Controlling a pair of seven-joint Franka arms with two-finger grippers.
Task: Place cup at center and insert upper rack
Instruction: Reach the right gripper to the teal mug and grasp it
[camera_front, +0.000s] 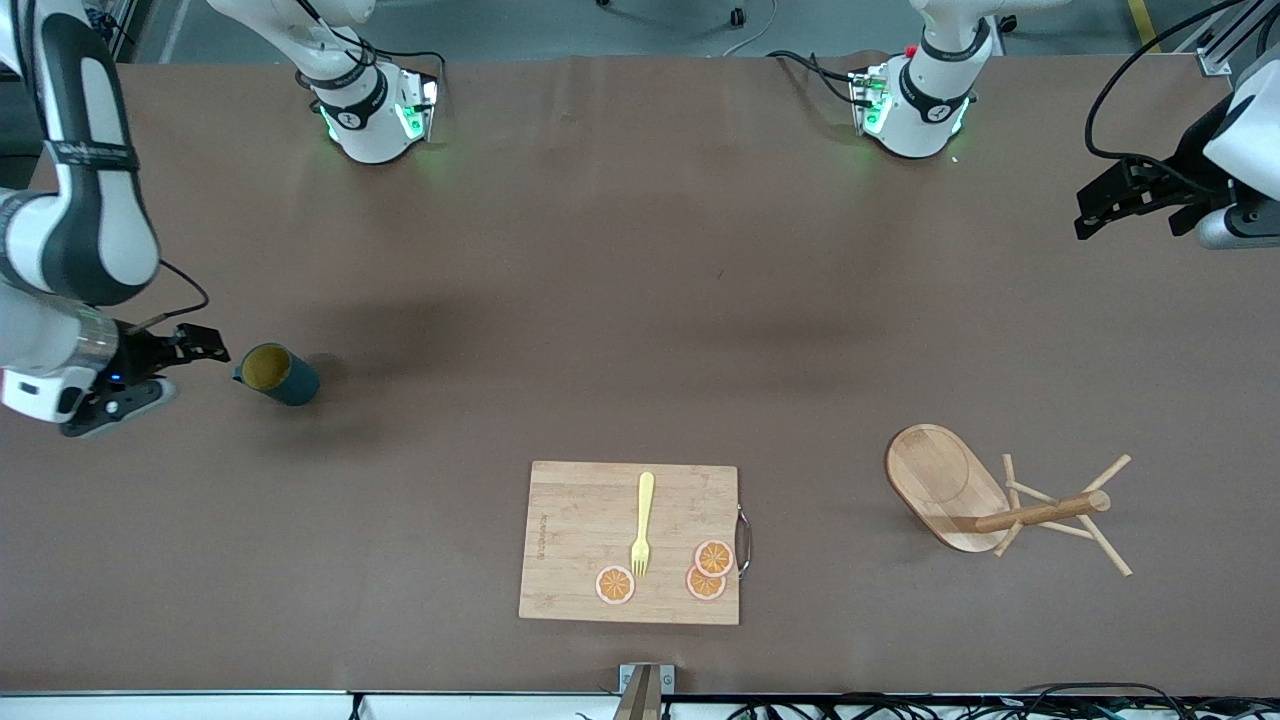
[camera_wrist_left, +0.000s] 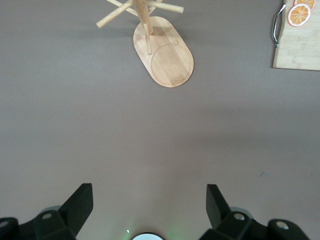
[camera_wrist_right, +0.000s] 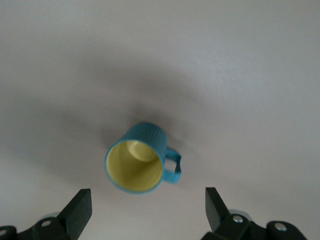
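Note:
The cup (camera_front: 277, 374) is a dark teal ribbed mug with a yellow inside, standing on the table toward the right arm's end. In the right wrist view the cup (camera_wrist_right: 136, 159) shows its mouth and loop handle. My right gripper (camera_front: 185, 365) hangs open and empty just beside it, apart from it; its fingers (camera_wrist_right: 80, 207) are spread wide. The upper rack (camera_front: 950, 485), a light wooden mug tree with an oval base, stands toward the left arm's end. It also shows in the left wrist view (camera_wrist_left: 167, 57). My left gripper (camera_front: 1085, 215) is open and empty, up over bare table, well clear of the rack.
A bamboo cutting board (camera_front: 580, 540) with a metal handle lies near the table's front edge. On it are a yellow fork (camera_front: 643, 525) and three orange slices (camera_front: 714, 557). A corner of the board (camera_wrist_left: 300, 50) shows in the left wrist view.

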